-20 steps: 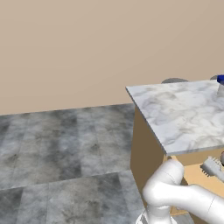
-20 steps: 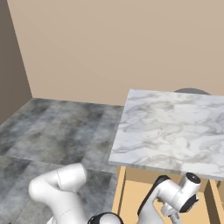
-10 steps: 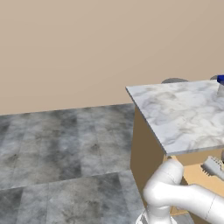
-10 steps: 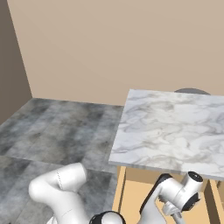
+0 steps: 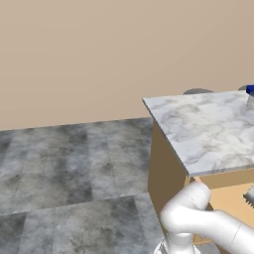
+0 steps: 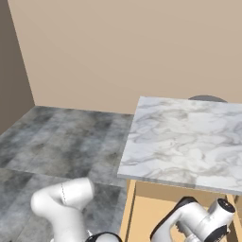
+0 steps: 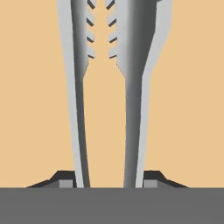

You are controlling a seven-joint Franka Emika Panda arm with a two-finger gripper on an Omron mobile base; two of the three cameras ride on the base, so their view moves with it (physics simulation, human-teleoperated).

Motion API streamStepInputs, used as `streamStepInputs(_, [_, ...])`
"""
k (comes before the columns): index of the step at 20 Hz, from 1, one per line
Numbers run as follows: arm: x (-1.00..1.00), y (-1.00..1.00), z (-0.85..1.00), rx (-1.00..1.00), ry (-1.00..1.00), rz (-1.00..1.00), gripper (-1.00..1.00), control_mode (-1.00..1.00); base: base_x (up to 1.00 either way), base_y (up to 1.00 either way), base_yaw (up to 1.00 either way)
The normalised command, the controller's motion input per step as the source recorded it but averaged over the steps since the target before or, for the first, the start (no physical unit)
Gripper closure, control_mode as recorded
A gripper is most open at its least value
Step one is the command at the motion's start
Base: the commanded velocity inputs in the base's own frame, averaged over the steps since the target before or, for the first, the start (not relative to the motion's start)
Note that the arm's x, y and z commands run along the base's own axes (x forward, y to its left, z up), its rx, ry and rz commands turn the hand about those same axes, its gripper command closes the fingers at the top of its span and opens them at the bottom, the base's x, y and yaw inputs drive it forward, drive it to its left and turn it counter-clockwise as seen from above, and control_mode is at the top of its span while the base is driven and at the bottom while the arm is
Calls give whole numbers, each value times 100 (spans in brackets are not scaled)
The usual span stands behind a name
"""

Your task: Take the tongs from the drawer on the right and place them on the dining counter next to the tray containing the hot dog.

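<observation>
Claw (image 7: 112, 181) grips tongs (image 7: 133, 109), tips cropped.

Plain beige wall (image 5: 99, 49) behind, meeting a darker brown wall (image 6: 12, 61) at the far left corner. Mottled grey stone-tile floor (image 5: 64, 173) stretching left of the arm. Even, soft light throughout, without hard shadows anywhere on wall or floor.

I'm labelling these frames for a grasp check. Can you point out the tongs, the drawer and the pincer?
tongs (image 7: 133, 109): hand view, on the right-hand grey arm, below the ridged end.
drawer (image 7: 39, 96): hand view, on the bare orange-tan floor left of the tongs.
pincer (image 7: 111, 181): hand view, midway between the two dark fingertips flanking the tongs.
</observation>
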Motion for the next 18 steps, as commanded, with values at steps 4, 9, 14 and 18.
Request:
streamStepInputs(4, [-33, 2, 100, 4, -14, 0, 100, -100, 0, 0, 0])
streamStepInputs(9, [0, 31, 100, 1, -15, 0, 100, -100, 0, 0, 0])
streamStepInputs(14, [0, 50, 100, 0, -9, 0, 100, -100, 0, 0, 0])
streamStepInputs(18, [1, 55, 100, 0, -1, 0, 100, -100, 0, 0, 0])
